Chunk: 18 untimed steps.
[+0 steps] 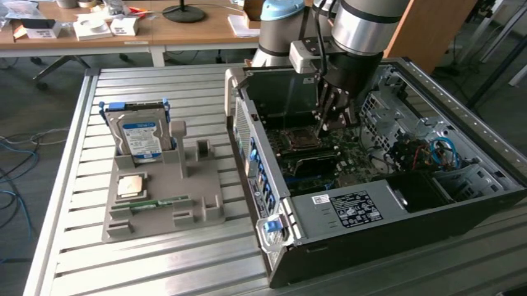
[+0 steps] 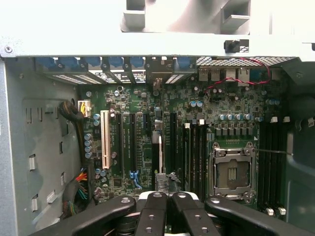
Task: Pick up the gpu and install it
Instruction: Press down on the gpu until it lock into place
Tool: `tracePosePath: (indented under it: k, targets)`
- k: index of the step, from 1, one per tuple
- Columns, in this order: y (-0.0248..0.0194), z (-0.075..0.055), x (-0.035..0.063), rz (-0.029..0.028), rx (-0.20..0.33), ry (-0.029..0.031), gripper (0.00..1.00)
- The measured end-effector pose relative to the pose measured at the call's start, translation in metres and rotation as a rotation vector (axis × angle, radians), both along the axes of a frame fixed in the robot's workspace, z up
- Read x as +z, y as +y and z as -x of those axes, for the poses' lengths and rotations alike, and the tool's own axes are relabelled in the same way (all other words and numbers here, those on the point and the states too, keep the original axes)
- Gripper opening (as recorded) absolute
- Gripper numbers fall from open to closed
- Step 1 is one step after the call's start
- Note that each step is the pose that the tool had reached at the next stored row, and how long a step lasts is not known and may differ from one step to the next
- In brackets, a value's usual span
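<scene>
Inside the open computer case point(image 1: 395, 246), the gripper point(image 2: 167, 197), jaws together, hangs just over the edge-on gpu point(image 2: 159, 147).

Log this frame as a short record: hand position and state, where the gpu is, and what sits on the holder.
hand: shut, reaching down inside the open computer case, over the motherboard
gpu: edge-on among the expansion slots, just ahead of the fingertips; not gripped
holder: on the exterior view's left, outside the case
hard drive: upright in the holder
memory stick: standing on its long edge in the holder
task status: gpu at the motherboard, not in the holder
</scene>
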State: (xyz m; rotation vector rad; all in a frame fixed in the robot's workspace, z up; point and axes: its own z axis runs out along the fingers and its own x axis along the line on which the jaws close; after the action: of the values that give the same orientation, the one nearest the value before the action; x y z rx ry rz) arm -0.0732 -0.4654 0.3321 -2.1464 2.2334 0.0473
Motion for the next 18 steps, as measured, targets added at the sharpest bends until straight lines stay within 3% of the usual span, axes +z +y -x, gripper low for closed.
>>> tracePosePath:
  k: [18]
  targets:
    - [0.0000,0.0000,-0.0062,0.0003,0.000,0.0001,0.10]
